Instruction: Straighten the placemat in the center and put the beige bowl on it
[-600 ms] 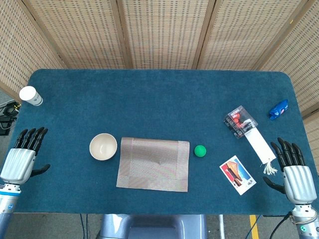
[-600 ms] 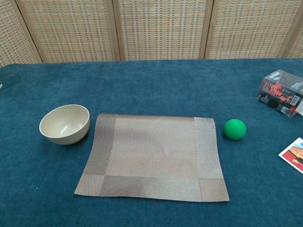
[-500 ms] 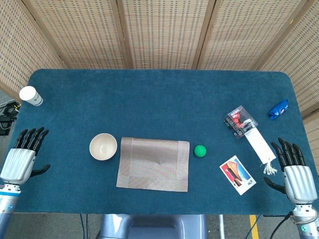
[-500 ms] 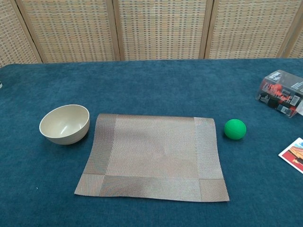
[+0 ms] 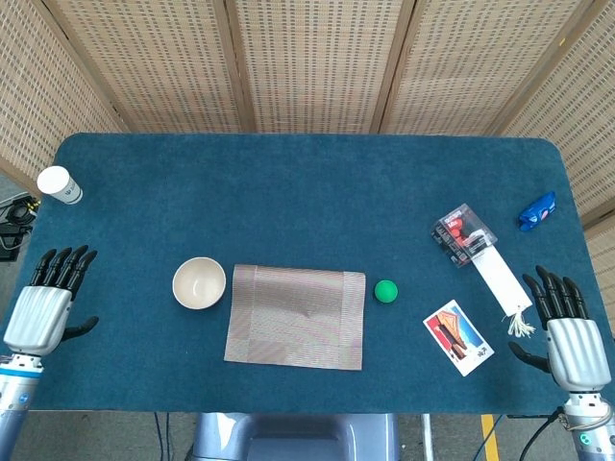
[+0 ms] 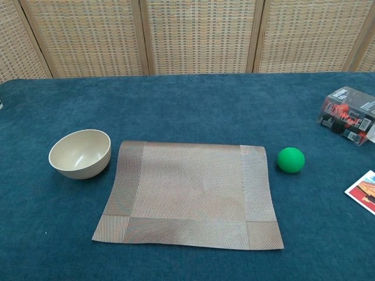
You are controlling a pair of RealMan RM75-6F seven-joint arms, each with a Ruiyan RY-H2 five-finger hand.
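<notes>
A brown woven placemat lies flat near the table's front middle, its edges almost square to the table. The beige bowl stands upright and empty on the blue cloth just left of the mat, not on it. My left hand hovers at the table's left front edge, fingers apart, holding nothing. At the right front edge my right hand is likewise open and empty. Both hands are far from the mat and bowl, and neither shows in the chest view.
A green ball sits just right of the mat. Further right are a picture card, a clear packet with red contents, a white bookmark with a tassel and a blue object. A white paper cup stands far left.
Nothing has moved.
</notes>
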